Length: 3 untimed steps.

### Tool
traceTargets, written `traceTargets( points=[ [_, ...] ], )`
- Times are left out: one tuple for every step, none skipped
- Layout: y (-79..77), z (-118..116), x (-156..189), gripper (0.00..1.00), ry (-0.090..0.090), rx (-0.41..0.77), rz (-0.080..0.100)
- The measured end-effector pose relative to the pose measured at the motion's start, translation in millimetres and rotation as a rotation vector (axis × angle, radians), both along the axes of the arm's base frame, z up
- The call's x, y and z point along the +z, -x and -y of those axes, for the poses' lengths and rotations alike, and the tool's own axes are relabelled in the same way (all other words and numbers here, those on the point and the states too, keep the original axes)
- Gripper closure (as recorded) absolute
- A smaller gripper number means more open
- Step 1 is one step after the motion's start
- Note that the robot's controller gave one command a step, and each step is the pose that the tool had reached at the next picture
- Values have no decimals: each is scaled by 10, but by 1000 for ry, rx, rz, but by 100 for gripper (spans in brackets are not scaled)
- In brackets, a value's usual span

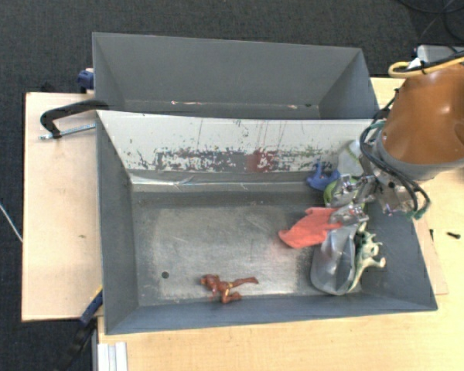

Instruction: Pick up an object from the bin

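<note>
Backdrop: Pale wooden boards lie around your grey bin (pixel 216 76), seen from above and slightly to one side.
Arm: Your arm (pixel 429 122), under its orange cover, reaches in over the bin's right wall.
Claw: The gripper (pixel 349 203) hangs low in the right part of the bin. You cannot tell from this angle whether it is wide, narrow or holding anything.
Nearest thing: A red rag (pixel 305 230) lies crumpled on the bin floor, its right end just under the gripper.
Right front corner: A silvery grey piece (pixel 331 265) sits just below the rag, touching it. A pale toy (pixel 370 255) leans against the grey piece's right side.
Back wall: A small blue piece (pixel 319 178) rests at the foot of the scuffed back wall, just left of the gripper.
Front edge: A small brown toy (pixel 228 287) lies alone near the front wall, well apart from the rest.
Middle and left: Bare, scratched metal.
</note>
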<state>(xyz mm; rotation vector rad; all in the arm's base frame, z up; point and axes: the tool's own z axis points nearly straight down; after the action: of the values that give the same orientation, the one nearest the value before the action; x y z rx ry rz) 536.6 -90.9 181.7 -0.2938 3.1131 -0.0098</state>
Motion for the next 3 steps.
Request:
traceTargets(
  points=[
    [-143,169,-1062,100,-19,-95,12],
    [-143,169,-1062,100,-19,-95,12],
    [-104,191,-695,100,-13,-78,-10]
  ],
)
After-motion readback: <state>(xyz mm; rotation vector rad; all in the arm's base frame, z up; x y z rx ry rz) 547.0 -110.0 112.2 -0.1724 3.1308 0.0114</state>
